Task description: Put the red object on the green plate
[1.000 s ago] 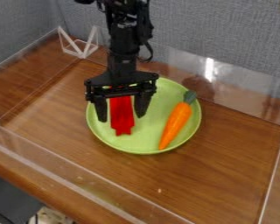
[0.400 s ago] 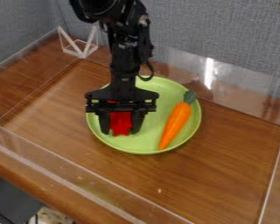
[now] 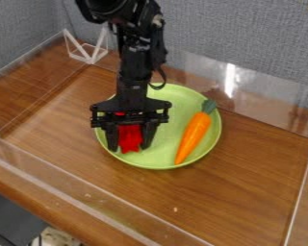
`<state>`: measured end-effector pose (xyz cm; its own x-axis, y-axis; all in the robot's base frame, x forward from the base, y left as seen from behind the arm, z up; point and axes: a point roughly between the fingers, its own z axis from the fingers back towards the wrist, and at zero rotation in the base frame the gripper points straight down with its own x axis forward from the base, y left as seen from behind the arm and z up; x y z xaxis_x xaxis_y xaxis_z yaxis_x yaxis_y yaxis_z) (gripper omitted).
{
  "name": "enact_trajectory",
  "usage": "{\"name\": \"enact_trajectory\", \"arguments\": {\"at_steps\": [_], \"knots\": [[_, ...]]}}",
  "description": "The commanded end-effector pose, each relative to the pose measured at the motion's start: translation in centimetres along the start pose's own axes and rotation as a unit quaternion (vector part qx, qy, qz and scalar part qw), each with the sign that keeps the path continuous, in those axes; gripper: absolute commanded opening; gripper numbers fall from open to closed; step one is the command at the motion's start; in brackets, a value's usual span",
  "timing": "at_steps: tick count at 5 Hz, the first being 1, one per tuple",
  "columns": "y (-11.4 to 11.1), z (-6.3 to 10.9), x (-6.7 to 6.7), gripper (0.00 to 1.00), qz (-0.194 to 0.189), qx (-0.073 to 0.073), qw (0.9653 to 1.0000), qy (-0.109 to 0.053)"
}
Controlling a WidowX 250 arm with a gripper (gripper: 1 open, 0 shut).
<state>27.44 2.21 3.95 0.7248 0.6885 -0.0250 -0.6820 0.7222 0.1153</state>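
The claw (image 3: 130,128) points straight down over the green plate (image 3: 206,148), its black fingers (image 3: 103,119) set either side of the red object (image 3: 130,140) and pinching it near its front end. The red block lies on the left half of the plate, one end toward the front rim at about seven o'clock; its upper part is hidden behind the claw's crossbar. Just beside it, toward three o'clock, an orange carrot (image 3: 192,135) lies on the same plate, its green tip (image 3: 210,106) at about one o'clock near the rim; carrot and block do not touch. The plate sits on a brown wooden table (image 3: 66,96). A clear plastic wall (image 3: 246,86) runs along the back right, and another clear barrier (image 3: 105,207) crosses the front. At eleven o'clock, behind the arm (image 3: 138,48), a small white wire stand (image 3: 82,46) rests against the grey back panel (image 3: 22,24).
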Motion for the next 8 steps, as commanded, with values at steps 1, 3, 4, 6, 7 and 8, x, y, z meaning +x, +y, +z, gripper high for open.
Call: {"name": "enact_trajectory", "arguments": {"at_steps": [1,3,4,6,7,8], "knots": [[0.1,2.8,0.1,0.0,-0.009,-0.023,0.9995,-0.022],[0.8,5.7,-0.9,0.0,-0.025,-0.033,0.999,-0.013],[0.7,6.5,-1.7,0.0,-0.027,-0.035,0.999,-0.01],[-0.3,7.2,-2.4,0.0,-0.048,-0.038,0.9981,-0.007],[-1.2,6.6,-2.2,0.0,-0.069,-0.036,0.9969,-0.006],[-1.1,6.8,-1.5,0.0,-0.073,-0.036,0.9967,-0.004]]}}
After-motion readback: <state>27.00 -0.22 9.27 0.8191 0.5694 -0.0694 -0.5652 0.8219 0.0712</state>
